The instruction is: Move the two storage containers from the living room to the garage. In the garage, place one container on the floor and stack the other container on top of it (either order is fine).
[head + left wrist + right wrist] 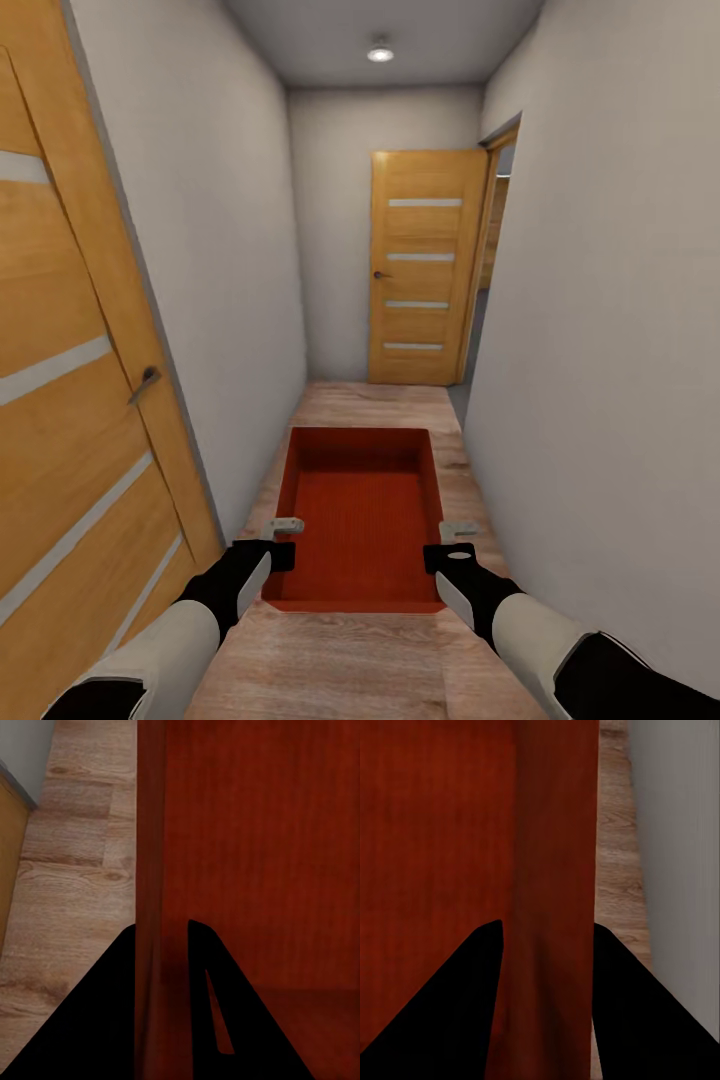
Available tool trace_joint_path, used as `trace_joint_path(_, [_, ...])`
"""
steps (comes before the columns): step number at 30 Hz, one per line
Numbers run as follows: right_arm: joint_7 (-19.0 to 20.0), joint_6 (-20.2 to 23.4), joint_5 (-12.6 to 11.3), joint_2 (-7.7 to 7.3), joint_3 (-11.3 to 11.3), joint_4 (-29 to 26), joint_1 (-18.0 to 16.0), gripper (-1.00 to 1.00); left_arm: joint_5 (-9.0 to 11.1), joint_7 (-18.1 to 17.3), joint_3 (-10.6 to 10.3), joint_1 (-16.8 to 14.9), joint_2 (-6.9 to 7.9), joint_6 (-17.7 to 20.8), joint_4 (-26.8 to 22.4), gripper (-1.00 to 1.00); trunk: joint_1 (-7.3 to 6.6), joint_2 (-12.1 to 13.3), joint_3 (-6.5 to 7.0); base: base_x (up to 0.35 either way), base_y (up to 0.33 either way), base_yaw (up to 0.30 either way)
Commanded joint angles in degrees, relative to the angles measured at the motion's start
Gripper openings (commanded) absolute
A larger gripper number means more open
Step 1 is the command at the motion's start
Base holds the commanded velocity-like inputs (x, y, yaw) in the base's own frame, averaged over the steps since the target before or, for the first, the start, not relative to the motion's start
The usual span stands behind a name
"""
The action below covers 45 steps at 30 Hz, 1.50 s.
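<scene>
One orange-red storage container hangs level in front of me above the light wood-plank floor of a narrow hallway. My left gripper is shut on its left wall, and in the left wrist view the black fingers straddle that wall. My right gripper is shut on the opposite wall, seen between the fingers in the right wrist view as a red band. The bin is lidless and holds nothing. The second container, the living room and the garage are out of view.
White walls close in on both sides. An orange-wood door with pale slits stands close on my left. A matching door stands at the hallway's far end beside an open doorway on the right, with grey floor at its foot.
</scene>
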Motion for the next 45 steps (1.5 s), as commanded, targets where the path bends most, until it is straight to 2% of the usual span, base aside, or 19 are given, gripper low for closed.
trace_joint_path(1, [-0.30,0.45,0.38,-0.04,-0.86,-0.46,-0.07,-1.00,-0.11,0.55,0.20,-0.01,0.05,0.38,-0.01,-1.00,0.07,-0.13,-0.13,0.323,0.000,0.000])
trace_joint_path(35, [-0.30,0.41,0.38,0.03,-0.79,-0.46,-0.07,-1.00,-0.11,0.49,0.20,-0.01,0.06,0.38,-0.01,-1.00,0.07,-0.13,-0.13,0.323,0.017,0.000])
trace_joint_path(45, [-0.30,0.36,0.38,0.03,-0.88,-0.46,-0.07,-1.00,-0.11,0.49,0.20,-0.01,0.06,0.38,-0.01,-1.00,0.07,-0.13,-0.13,0.323,0.081,-0.173])
